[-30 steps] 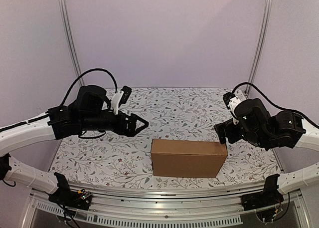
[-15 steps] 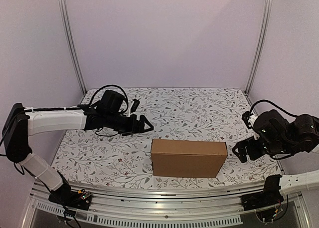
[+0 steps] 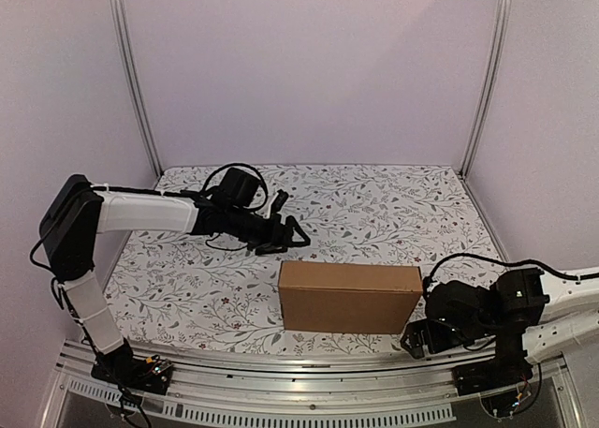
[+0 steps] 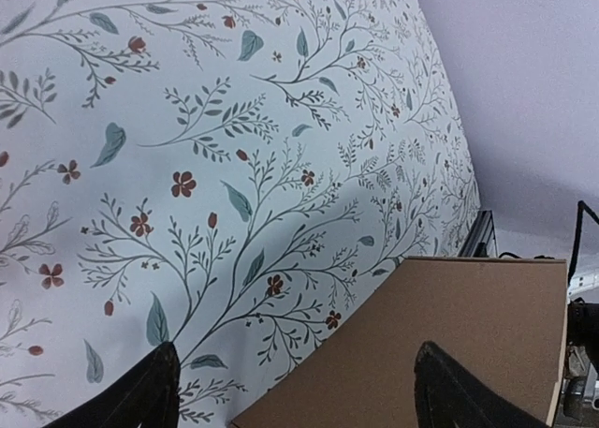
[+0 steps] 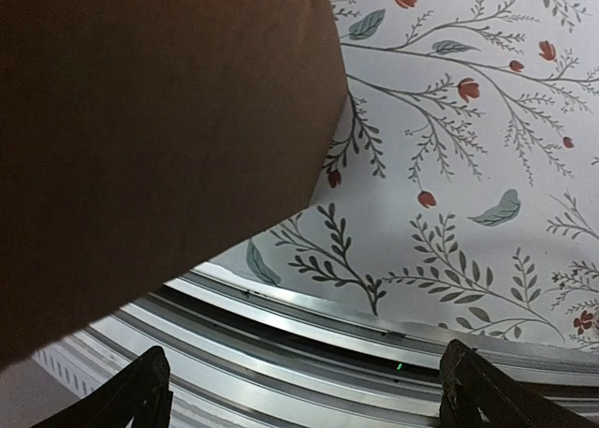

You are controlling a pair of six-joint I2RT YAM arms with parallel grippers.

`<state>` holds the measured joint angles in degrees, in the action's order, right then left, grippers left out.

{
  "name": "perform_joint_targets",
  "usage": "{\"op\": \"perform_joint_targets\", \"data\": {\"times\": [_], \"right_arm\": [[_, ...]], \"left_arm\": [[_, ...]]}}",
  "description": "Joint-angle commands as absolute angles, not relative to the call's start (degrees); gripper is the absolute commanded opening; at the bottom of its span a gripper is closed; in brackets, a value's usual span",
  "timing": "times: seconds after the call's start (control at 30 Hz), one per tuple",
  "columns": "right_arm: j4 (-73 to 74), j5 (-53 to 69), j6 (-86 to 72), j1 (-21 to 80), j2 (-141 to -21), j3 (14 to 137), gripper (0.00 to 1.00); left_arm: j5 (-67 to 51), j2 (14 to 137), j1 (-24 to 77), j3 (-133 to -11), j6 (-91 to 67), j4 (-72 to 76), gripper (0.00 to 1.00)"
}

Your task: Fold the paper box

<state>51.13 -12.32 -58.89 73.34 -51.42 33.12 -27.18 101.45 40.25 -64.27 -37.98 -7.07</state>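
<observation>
Right gripper (image 3: 412, 342) dropped beside paper box (image 3: 348, 297), wide open, pushing against the box's right end.

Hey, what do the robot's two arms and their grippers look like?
The left arm and right arm are alike: white tubular links between bulky black joints, with a thin black cable looping near each wrist. The left gripper and right gripper are black, each with two tapered fingers. No markings are visible.
</observation>
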Motion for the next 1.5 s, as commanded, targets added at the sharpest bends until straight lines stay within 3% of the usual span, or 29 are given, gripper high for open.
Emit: {"op": "perform_joint_targets", "data": {"times": [0.0, 0.2, 0.63, 1.03, 1.47], "right_arm": [[35.46, -19.77, -71.83, 78.71, -55.76, 30.70, 0.99], [22.47, -27.83, -80.28, 80.33, -62.17, 28.62, 0.99], [18.32, -46.83, -87.69, 78.88, -76.10, 37.13, 0.99], [-2.90, -37.39, -73.15, 66.66, -90.88, 45.29, 0.99], [-8.84, -27.03, -67.59, 62.22, -103.78, 53.36, 0.99]], "left_arm": [[-29.86, 102.92, 42.19, -66.09, -37.06, -7.50, 0.84], [-29.53, 100.93, 42.71, -63.37, -36.95, -7.18, 0.83], [-25.84, 91.68, 42.56, -54.93, -35.72, -8.35, 0.83], [-25.73, 86.31, 42.54, -53.02, -35.68, -8.89, 0.83], [-26.61, 84.64, 43.51, -55.55, -36.78, -8.29, 0.84]]}}
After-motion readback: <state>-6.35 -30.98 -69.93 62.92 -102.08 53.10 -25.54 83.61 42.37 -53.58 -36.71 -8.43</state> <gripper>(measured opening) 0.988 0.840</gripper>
